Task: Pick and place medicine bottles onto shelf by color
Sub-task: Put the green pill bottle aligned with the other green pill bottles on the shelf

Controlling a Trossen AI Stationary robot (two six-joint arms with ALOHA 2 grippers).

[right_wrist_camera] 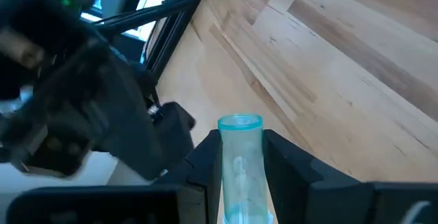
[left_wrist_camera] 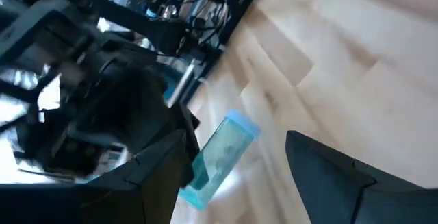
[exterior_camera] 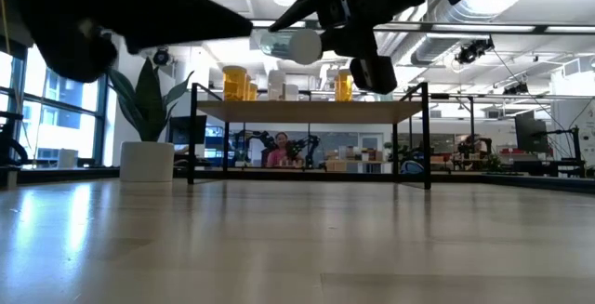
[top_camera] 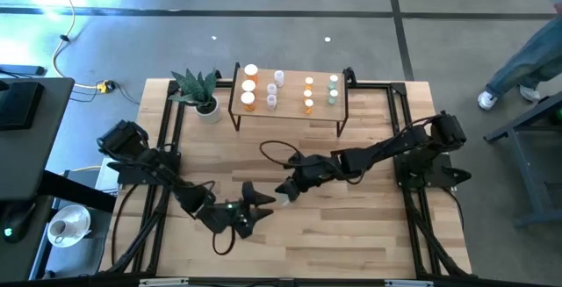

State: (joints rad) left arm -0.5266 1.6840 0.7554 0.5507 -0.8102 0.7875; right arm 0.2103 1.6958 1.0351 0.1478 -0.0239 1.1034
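Pale green and see-through, a small cylindrical medicine bottle point(right_wrist_camera: 239, 162) with a white cap lies sideways between the closed fingers of the right gripper point(top_camera: 288, 191), lifted clear of the light wooden tabletop point(top_camera: 369, 234) over its middle. It is probably held this way because it is on its way to the shelf point(top_camera: 290, 110), a small light-wood board on thin black legs at the table's far edge. The left gripper point(top_camera: 260, 206) hovers just beside the right one with its jaws apart and nothing between them, as though it has handed the bottle over or is waiting for it; which, I cannot tell. On the shelf, orange bottles point(top_camera: 249, 87) stand in a group at one end, clear ones point(top_camera: 275, 89) next, smaller orange ones point(top_camera: 309, 93) after them, and pale green ones point(top_camera: 333, 89) at the other end, so the green group looks like the likely goal. A green plant in a white pot point(top_camera: 204, 96) stands beside the shelf, off the direct path. The left arm, so close, seems the likeliest thing to bump.
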